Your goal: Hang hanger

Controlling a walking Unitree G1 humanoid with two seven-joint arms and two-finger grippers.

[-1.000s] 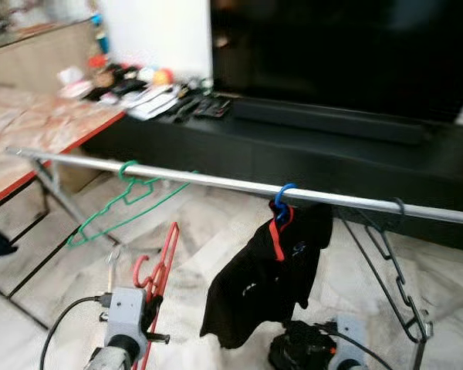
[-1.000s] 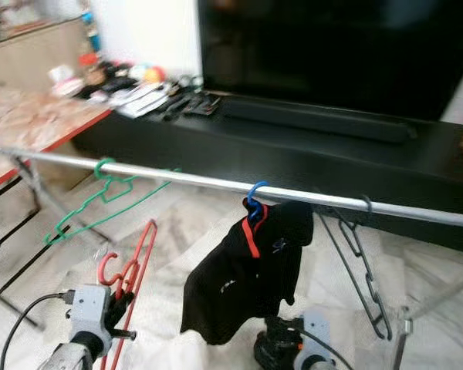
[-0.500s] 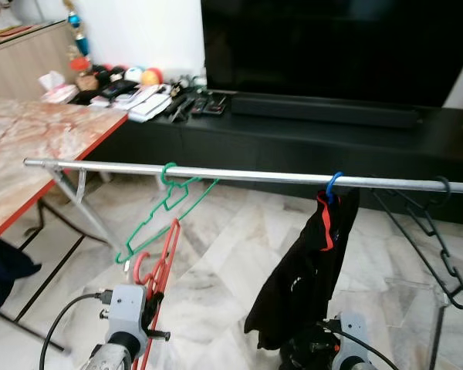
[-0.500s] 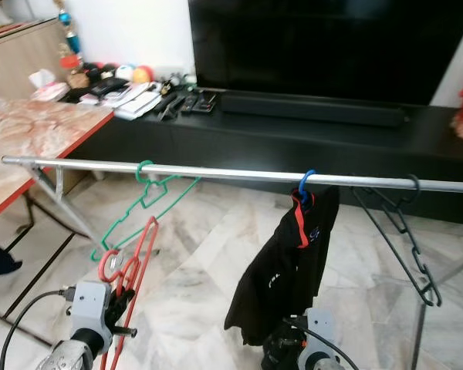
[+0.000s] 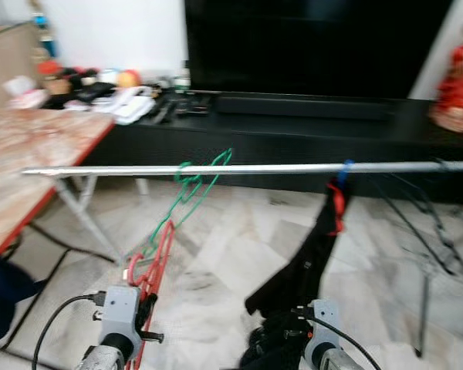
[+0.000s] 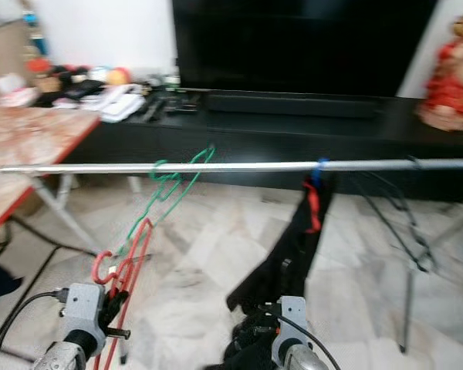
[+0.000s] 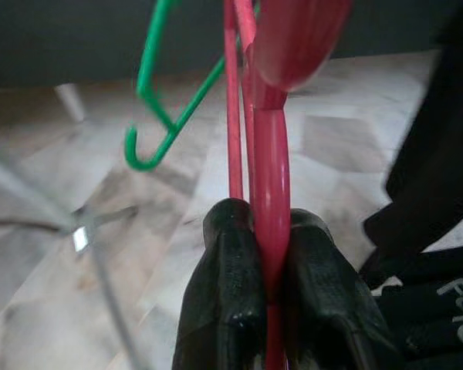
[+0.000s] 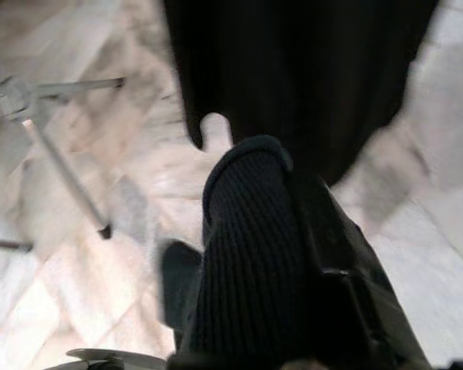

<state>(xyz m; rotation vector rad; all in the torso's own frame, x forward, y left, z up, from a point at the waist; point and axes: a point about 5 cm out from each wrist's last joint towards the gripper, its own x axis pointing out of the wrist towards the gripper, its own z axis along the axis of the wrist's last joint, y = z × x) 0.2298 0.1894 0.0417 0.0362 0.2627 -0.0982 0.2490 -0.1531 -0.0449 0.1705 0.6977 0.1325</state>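
Note:
My left gripper point(image 5: 144, 306) is shut on the lower part of a red plastic hanger point(image 5: 152, 264), which stands upright below the silver rail point(image 5: 255, 168). In the left wrist view both fingers point(image 7: 230, 301) pinch the red hanger point(image 7: 271, 208). A green hanger point(image 5: 188, 189) hangs on the rail just above and behind it. My right gripper point(image 5: 284, 338) is low at the front, shut on a dark ribbed cloth point(image 8: 247, 262). A black garment with red trim point(image 5: 318, 243) hangs from a blue hook on the rail.
A black hanger point(image 5: 434, 223) hangs at the rail's right end. Behind stands a black TV console point(image 5: 293, 135) under a large TV. A marble table point(image 5: 31, 154) is on the left, a red figure point(image 5: 455, 77) at the far right. The floor is marble tile.
The camera has swung, so the whole scene shifted and blurred; the rail now looks level. The red hanger stays in my left gripper, still below the rail.

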